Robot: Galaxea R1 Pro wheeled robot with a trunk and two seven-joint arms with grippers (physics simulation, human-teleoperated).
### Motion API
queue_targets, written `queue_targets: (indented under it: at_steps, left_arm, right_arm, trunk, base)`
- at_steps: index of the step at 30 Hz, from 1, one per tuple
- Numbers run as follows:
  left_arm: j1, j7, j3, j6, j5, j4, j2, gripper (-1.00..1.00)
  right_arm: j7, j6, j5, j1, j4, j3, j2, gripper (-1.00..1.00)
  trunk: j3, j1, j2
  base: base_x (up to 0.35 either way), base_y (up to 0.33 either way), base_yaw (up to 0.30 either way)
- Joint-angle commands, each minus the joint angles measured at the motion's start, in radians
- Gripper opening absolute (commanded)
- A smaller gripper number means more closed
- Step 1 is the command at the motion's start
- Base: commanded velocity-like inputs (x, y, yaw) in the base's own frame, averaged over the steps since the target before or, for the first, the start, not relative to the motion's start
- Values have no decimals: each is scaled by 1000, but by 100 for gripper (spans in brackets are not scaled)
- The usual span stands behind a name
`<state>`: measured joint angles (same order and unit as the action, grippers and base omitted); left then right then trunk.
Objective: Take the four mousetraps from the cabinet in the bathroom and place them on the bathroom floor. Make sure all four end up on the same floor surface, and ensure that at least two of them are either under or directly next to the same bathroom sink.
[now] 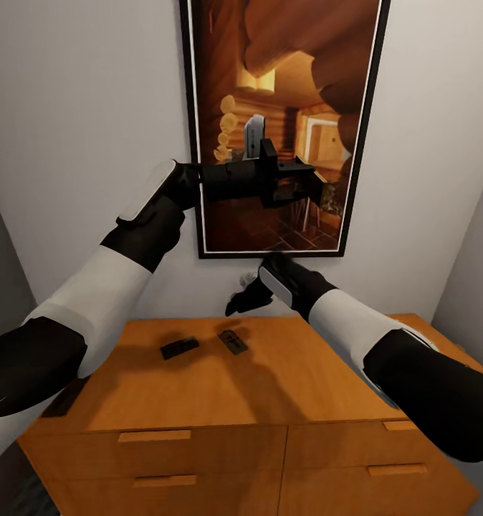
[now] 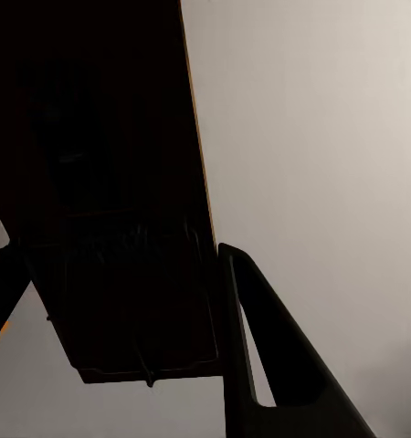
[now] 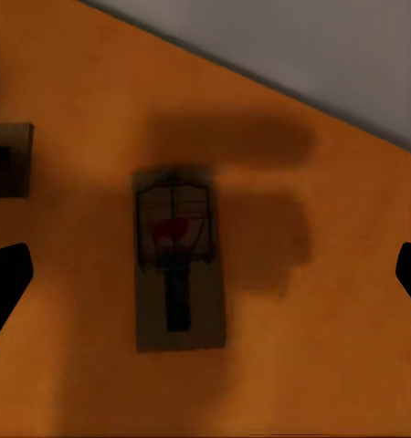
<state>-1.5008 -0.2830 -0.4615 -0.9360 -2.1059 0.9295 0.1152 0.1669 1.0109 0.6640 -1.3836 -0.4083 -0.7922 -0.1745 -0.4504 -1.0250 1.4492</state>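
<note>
Orange-brown wooden cabinet (image 1: 284, 387) carries two small dark flat mousetraps on its top, near the back edge: one (image 1: 179, 348) left of the other (image 1: 232, 341). Right gripper (image 1: 243, 297) hovers spread wide above the right-hand trap, which the right wrist view centres between its fingertips (image 3: 180, 258). Left gripper (image 1: 309, 188), raised before the framed log-cabin picture (image 1: 284, 86), grips another trap (image 2: 137, 306) against its finger. Step in hand: picking traps off the cabinet. Next likely: lower straight down, clamp across the trap's narrow sides.
</note>
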Motion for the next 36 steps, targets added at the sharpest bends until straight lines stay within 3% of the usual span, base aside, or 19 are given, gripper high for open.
queue_targets:
  at_steps: [1,4,9,25,36]
  left_arm:
    - [-1,-7,0,-1,-8,-1,0,-100]
    - [-1,-7,0,-2,-8,-4,0,-100]
    - [-1,-7,0,-1,-8,-6,1,-100]
    - [2,-7,-2,-1,-8,-7,0,-100]
    - [4,-7,-2,-1,-8,-5,0,-100]
  right_arm:
    - [-4,1,-9,3,0,-19,0,100]
    - [-86,0,-6,28,0,-49,0,100]
    - [-171,-1,-4,57,-1,-58,0,100]
    - [-182,-7,-7,85,-4,-60,0,100]
    - [-187,-5,-4,119,-106,-59,0,100]
  trunk:
    - [-1,0,1]
    - [-1,0,1]
    - [-1,0,1]
    - [-1,0,1]
    - [4,0,1]
  base:
    - [47,0,2]
    - [165,60,1]
    - [183,79,0]
    - [10,4,7]
    - [0,0,183]
